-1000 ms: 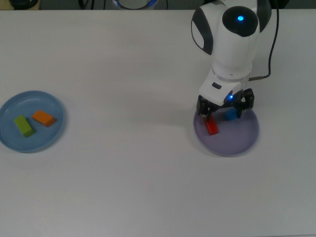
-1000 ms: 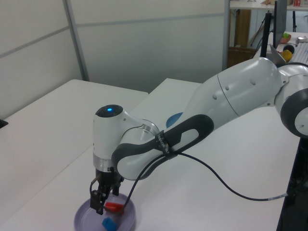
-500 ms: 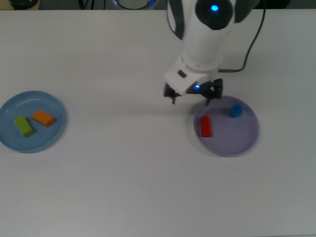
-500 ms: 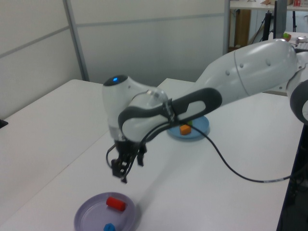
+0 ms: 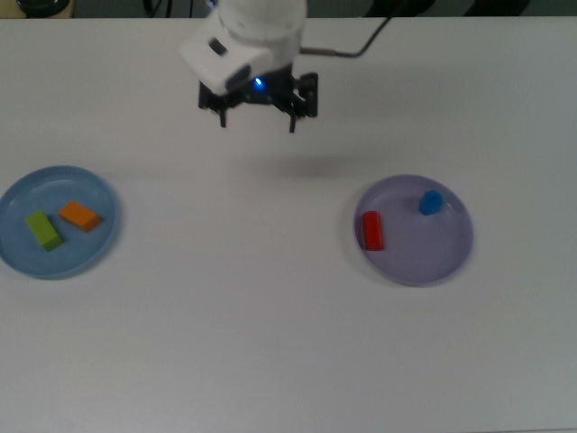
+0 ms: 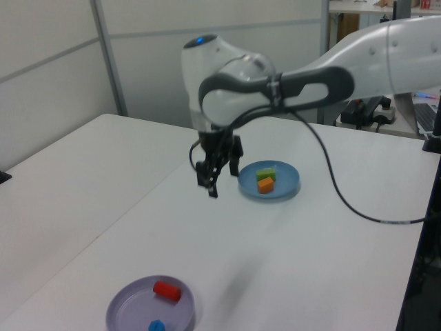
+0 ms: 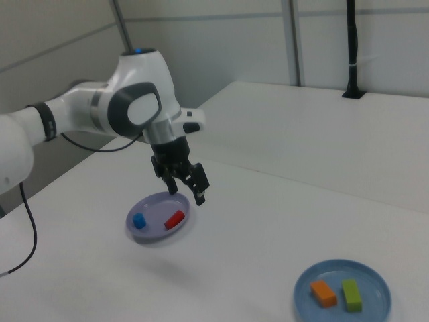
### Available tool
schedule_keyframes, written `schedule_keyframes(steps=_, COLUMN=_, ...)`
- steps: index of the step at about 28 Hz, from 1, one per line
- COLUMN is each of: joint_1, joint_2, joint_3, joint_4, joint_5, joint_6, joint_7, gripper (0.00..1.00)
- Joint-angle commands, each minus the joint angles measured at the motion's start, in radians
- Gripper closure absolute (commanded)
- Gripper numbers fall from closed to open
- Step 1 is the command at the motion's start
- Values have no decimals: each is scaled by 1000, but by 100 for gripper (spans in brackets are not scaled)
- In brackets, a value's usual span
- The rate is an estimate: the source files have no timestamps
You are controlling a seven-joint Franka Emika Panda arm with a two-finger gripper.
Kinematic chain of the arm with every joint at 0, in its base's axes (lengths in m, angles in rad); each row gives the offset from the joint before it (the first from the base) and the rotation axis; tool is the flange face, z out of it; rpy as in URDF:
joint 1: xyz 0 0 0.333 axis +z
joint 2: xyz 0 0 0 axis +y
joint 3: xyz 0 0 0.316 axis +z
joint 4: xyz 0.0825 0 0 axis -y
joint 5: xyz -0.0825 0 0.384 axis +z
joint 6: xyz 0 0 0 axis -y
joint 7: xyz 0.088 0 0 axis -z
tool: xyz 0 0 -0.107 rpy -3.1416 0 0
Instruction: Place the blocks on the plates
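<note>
Two plates well apart, bare table between, gripper raised

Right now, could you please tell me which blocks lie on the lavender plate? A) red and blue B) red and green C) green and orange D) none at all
A: the red block and the blue block lie apart on the lavender plate, while the green block and the orange block sit on the light blue plate.
</note>
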Motion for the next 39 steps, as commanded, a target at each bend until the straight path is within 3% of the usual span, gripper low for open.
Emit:
schedule_keyframes(steps=1, joint_1=11, joint_2=-62, joint_3=-41, joint_4=-18, joint_5=-14, joint_6=-45, joint_7=-15, gripper=0)
schedule_keyframes(steps=9, joint_1=11, joint_2=-85, joint_3=-80, joint_4=-2, joint_5=-13, joint_6=-74, joint_7=-93, gripper=0)
schedule_keyframes(steps=24, joint_1=-5, joint_2=-99, joint_3=-96, joint_4=-2, joint_5=-10, joint_6=-88, joint_7=-105, gripper=0)
schedule_keyframes(steps=29, joint_1=-84, joint_2=-111, joint_3=-47, joint_4=-2, joint_5=3, joint_6=-86, joint_7=-133, gripper=0)
schedule_keyframes(steps=33, joint_1=-183, joint_2=-132, joint_3=40, joint_4=-4, joint_5=4, joint_6=-82, joint_7=-133, gripper=0)
schedule_keyframes(steps=34, joint_1=-231, joint_2=-145, joint_3=82, joint_4=-4, joint_5=4, joint_6=-82, joint_7=-133, gripper=0)
schedule_keyframes(steps=39, joint_1=-317, joint_2=-171, joint_3=143, joint_4=-5, joint_5=4, joint_6=-83, joint_7=-125, gripper=0)
